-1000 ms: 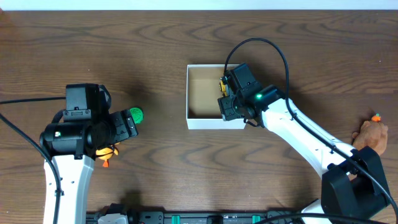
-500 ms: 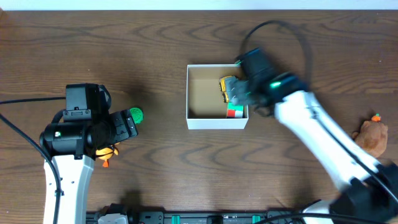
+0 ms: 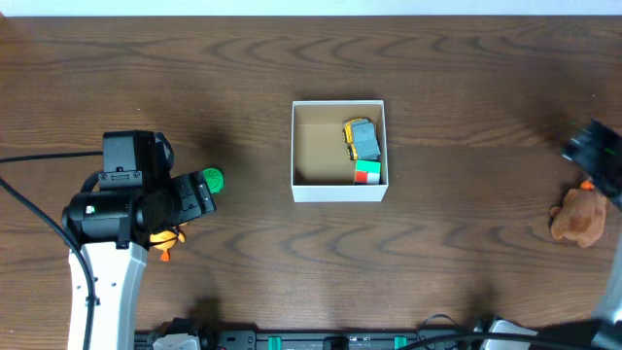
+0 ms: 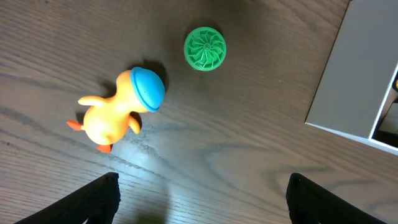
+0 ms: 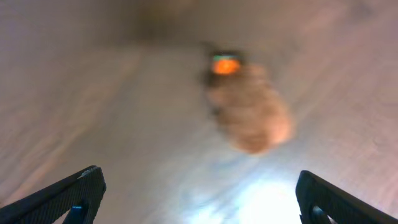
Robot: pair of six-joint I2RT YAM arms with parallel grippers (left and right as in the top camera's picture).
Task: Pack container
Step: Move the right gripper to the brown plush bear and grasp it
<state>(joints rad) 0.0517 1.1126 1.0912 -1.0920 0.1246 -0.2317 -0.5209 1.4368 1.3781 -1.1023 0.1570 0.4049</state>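
The container [image 3: 339, 192], a white-walled box with a tan inside, stands mid-table and holds a yellow and grey toy car [image 3: 362, 139] and a red and green block [image 3: 367, 174]. Its wall shows in the left wrist view [image 4: 357, 74]. My left gripper [image 4: 202, 202] is open and empty above bare wood, near a yellow duck with a blue cap [image 4: 118, 109] and a green disc [image 4: 205, 48]. My right gripper [image 5: 199, 199] is open and empty, blurred by motion, over a brown plush toy [image 5: 252, 112] at the right edge [image 3: 580, 217].
In the overhead view the green disc [image 3: 211, 179] and the duck [image 3: 165, 238] lie beside the left arm, the duck mostly hidden under it. The right arm [image 3: 598, 156] is at the table's right edge.
My right gripper has left the container, leaving the red and green block inside, and swung fast to the right edge over the plush toy. The left arm has not moved.
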